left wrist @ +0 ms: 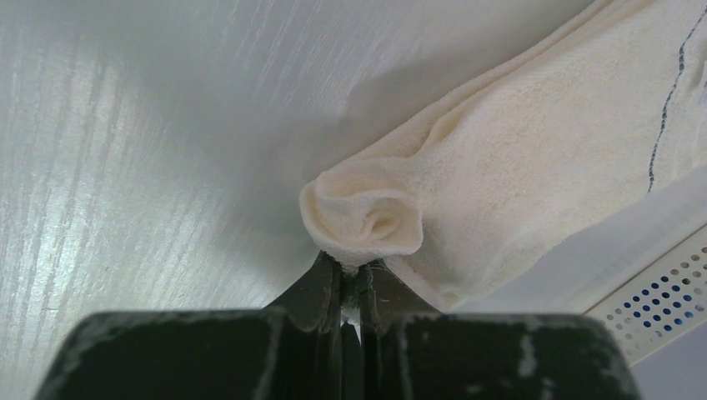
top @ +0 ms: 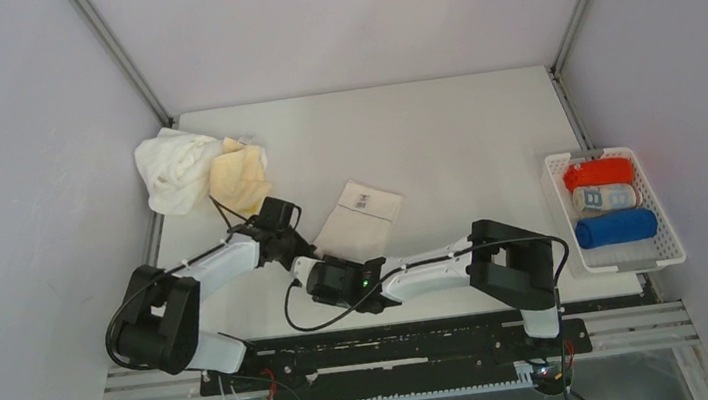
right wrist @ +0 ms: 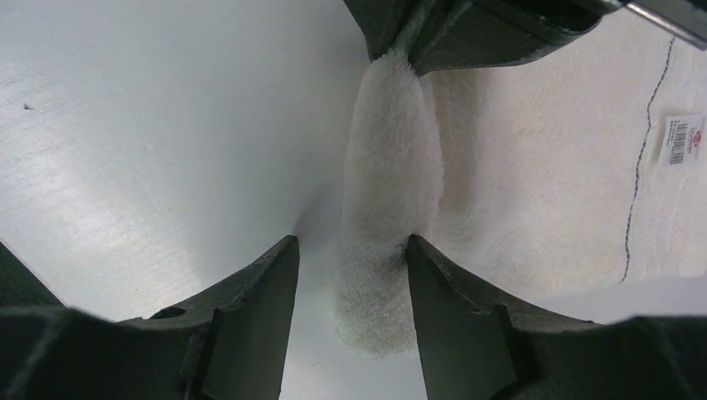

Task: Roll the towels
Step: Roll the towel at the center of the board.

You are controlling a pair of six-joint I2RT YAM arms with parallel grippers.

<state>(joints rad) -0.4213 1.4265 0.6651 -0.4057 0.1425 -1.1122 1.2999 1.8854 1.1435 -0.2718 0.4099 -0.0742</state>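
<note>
Towel, top view: the cream towel (top: 362,214) lies flat on the table (top: 463,127), near edge rolled up. Left wrist view: your left gripper (left wrist: 350,279) pinches the roll (left wrist: 367,221) at its end; terry is soft, light and springy, so hold the ends. Right wrist view: your right gripper (right wrist: 350,243) straddles the roll, jaws parted, unclamped.

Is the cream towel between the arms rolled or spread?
Partly rolled: the cream towel has one edge curled into a roll; the rest lies flat.

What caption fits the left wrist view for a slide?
Left gripper shut on the rolled end of the cream towel, lying on the white table.
</note>
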